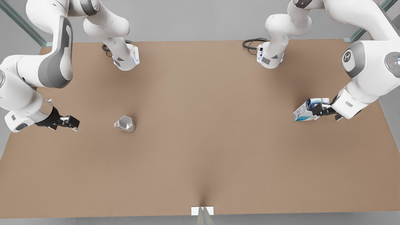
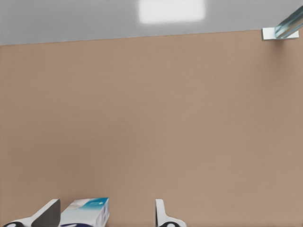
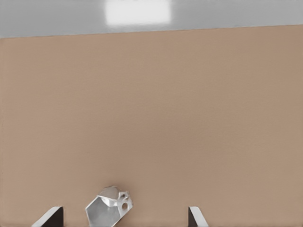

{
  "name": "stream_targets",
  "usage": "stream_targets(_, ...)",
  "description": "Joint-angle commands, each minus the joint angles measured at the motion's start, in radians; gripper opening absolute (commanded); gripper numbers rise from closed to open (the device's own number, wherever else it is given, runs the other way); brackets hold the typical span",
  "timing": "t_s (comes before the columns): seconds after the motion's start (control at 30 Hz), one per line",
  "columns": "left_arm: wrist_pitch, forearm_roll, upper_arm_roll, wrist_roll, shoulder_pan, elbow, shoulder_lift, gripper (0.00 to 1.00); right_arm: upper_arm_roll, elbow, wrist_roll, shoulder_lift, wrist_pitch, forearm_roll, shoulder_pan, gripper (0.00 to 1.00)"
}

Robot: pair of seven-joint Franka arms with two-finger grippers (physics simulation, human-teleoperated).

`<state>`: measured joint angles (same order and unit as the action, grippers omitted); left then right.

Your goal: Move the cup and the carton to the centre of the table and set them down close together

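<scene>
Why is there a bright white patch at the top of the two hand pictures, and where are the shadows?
Left wrist view: a soft glare patch on the grey floor beyond the table. Right wrist view: the same kind of patch. Front view: soft shadows darken the table under the arm bases and near the front edge.

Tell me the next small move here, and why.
Probably ease the right end effector forward toward the cup: its fingers are open and the cup lies apart from them, ahead on the table. The left end effector is at the carton near the front view's right edge, so that side looks further along.
</scene>
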<state>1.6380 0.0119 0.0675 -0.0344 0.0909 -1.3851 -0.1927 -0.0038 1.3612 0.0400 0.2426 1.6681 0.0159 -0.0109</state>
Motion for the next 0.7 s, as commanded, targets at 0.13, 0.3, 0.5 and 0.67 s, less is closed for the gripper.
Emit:
stream_targets(0.13,0.006,-0.001,0.0,0.002,0.0,0.0,-0.013,1.0,0.008,-0.001,0.014,0.047,0.004,-0.01,0.084,1.0)
stream_targets(0.3,0.005,-0.001,0.0,0.005,0.001,-0.002,-0.014,1.0,0.01,0.076,0.017,0.08,0.059,-0.033,0.178,1.0)
stream_targets(0.5,0.003,0.003,0.0,0.004,0.0,-0.008,-0.024,1.0,0.022,0.226,0.018,0.086,0.168,-0.043,0.21,1.0)
stream_targets(0.67,-0.001,0.008,0.0,0.004,0.0,-0.008,-0.034,1.0,0.053,0.358,0.02,0.08,0.206,-0.044,0.21,1.0)
